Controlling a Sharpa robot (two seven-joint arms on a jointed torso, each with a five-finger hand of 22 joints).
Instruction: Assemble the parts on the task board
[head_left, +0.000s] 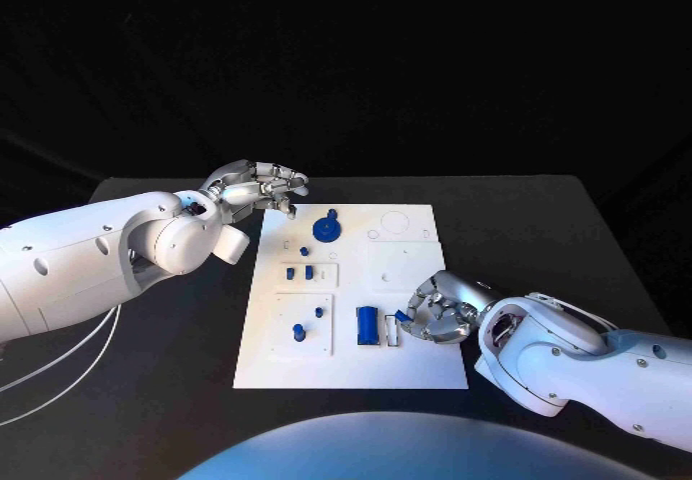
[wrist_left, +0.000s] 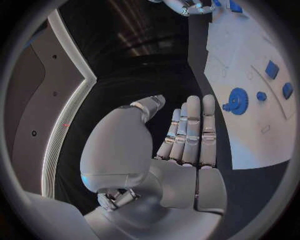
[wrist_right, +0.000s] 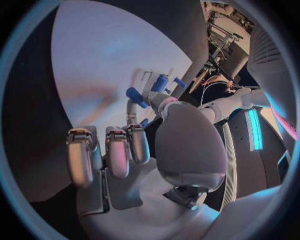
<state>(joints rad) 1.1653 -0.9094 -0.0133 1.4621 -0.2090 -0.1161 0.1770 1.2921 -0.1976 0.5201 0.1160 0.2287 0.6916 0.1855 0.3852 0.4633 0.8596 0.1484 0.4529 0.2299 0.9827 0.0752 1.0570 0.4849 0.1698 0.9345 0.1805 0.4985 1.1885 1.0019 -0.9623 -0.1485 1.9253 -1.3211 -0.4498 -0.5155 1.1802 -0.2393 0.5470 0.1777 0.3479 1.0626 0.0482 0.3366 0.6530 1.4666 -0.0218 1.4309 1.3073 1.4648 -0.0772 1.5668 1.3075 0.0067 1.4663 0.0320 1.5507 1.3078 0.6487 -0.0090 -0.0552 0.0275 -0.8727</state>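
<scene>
Pinching a small blue part (head_left: 402, 318), the right hand (head_left: 440, 310) is hovering just beside the blue block (head_left: 368, 325); left hand (head_left: 267, 187) idling open (far corner).

I count one board (head_left: 418, 365) on my counter (head_left: 562, 230), one blue gear (head_left: 329, 230), one long blue block (head_left: 368, 325), and six small blue parts, one of them in my right hand.

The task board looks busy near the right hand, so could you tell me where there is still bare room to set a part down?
The task board's near strip, in front of the blue block, is bare, and so is its right middle, between the outlined circles and the right hand. The left column of small parts and the blue gear are crowded.
</scene>
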